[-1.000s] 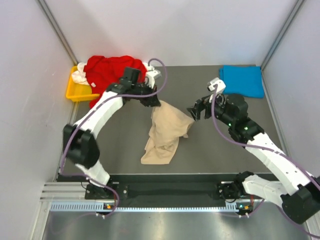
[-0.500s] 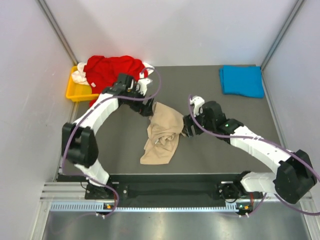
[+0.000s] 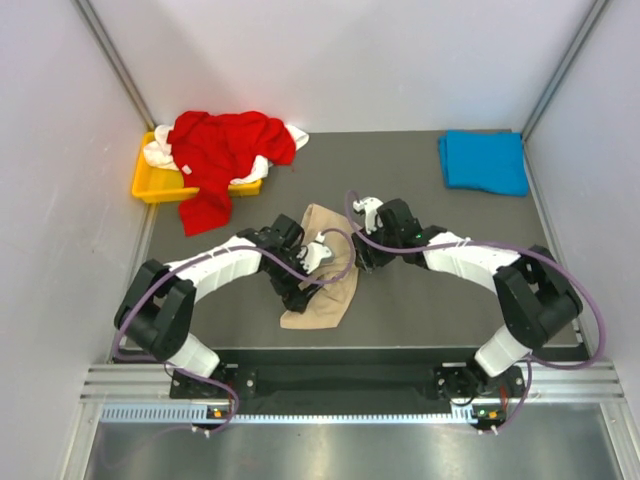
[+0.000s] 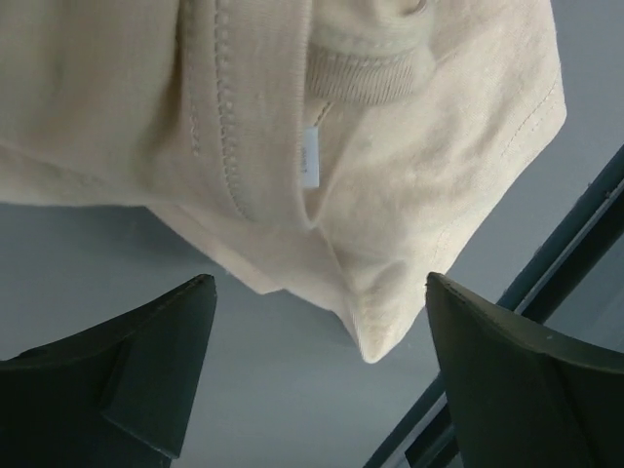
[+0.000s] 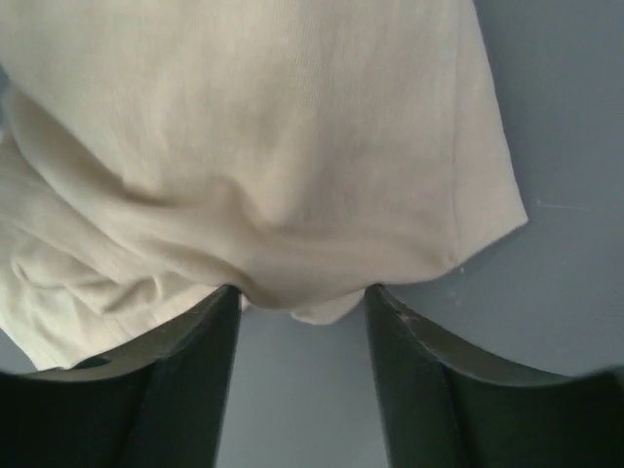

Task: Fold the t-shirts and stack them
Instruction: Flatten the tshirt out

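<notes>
The beige t-shirt (image 3: 325,270) lies crumpled in the middle of the table. My left gripper (image 3: 308,285) hovers low over its left side. Seen from the left wrist, the left gripper (image 4: 320,292) is open wide, and a loose corner of the beige t-shirt (image 4: 375,331), with its collar and label above, lies between the fingers untouched. My right gripper (image 3: 362,258) is at the shirt's right edge. Its jaws (image 5: 302,297) stand half apart, with a fold of the beige t-shirt (image 5: 292,195) bulging between the tips. The blue t-shirt (image 3: 483,160) lies folded at the back right.
A red t-shirt (image 3: 225,150) is heaped over a yellow tray (image 3: 150,185) at the back left, with a white t-shirt (image 3: 158,155) under it. The table's dark front rail (image 4: 575,234) runs close to the left gripper. Grey walls enclose three sides.
My left gripper let go of the lifted beige shirt and came toward the near side; the shirt settled on the table. My right gripper moved left to the shirt's edge, jaws narrowing.
</notes>
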`<state>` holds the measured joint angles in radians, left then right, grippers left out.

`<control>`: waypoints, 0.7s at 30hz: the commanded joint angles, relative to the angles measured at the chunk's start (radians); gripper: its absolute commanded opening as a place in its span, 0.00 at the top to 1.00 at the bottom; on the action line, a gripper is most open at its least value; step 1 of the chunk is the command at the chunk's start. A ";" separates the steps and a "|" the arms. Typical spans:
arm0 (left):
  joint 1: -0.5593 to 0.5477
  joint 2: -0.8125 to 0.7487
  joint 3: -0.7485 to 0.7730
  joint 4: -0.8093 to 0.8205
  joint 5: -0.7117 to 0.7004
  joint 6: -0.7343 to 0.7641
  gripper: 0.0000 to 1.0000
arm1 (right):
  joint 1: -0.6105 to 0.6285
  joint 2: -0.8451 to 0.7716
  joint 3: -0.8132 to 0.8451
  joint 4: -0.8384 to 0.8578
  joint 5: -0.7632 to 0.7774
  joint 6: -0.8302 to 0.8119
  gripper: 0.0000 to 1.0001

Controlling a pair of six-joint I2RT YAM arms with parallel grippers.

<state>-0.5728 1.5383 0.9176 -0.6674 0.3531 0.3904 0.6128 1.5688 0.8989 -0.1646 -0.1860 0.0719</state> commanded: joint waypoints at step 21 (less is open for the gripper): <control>0.516 -0.231 0.407 0.008 -0.152 0.001 1.00 | 0.054 -0.530 0.110 -0.380 -0.164 0.061 1.00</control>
<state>-0.0982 1.3579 1.2228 -0.6106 0.1738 0.3878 0.6357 1.1309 0.9428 -0.4450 -0.2478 0.1047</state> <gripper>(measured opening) 0.012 0.017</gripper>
